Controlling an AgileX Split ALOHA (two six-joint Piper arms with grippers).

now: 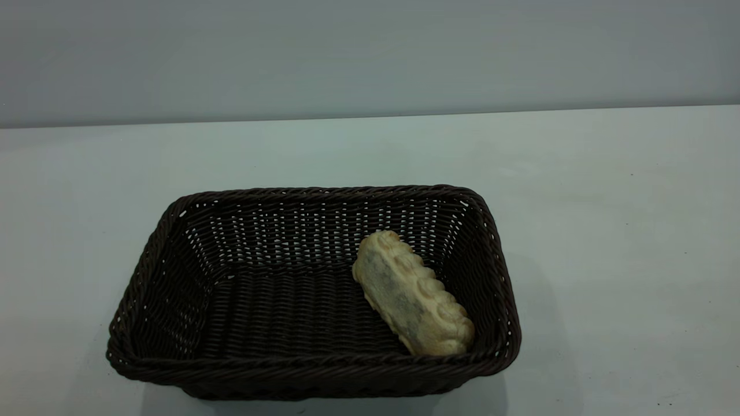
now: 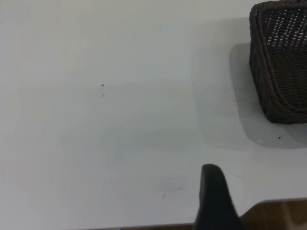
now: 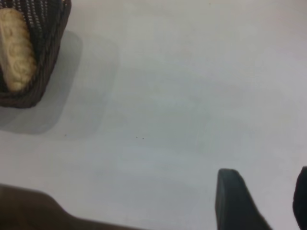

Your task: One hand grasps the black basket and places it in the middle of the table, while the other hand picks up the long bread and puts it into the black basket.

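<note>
The black basket [image 1: 173,323] sits on the table [image 1: 607,231] toward the near middle of the exterior view, upright, long side across the frame, its braided rim unbroken all round. The long bread [image 1: 411,292] lies inside it, in the right-hand part, set diagonally with one end near the back wall and the other close to the front right corner; it rests partly on its side, pale underside with the greyish smudge turned up and leftward, the ridged edge toward the basket's right wall. No arm shows in the exterior view. Left wrist view: one dark fingertip of the left gripper [image 2: 213,199] shows over bare table [image 2: 96,120] near the table's edge, well apart from the basket [image 2: 280,62], whose corner shows with its shadow beside it; only that one finger is visible, so how wide the gripper stands cannot be told, and nothing is seen in it. Right wrist view: the right gripper [image 3: 266,201] shows two dark fingertips [image 3: 230,196] with a clear gap of white table [image 3: 168,96] between them, spread apart and holding nothing, well away from the basket [image 3: 45,72], where the bread [image 3: 17,50] shows its ridged golden top against the wicker wall.
</note>
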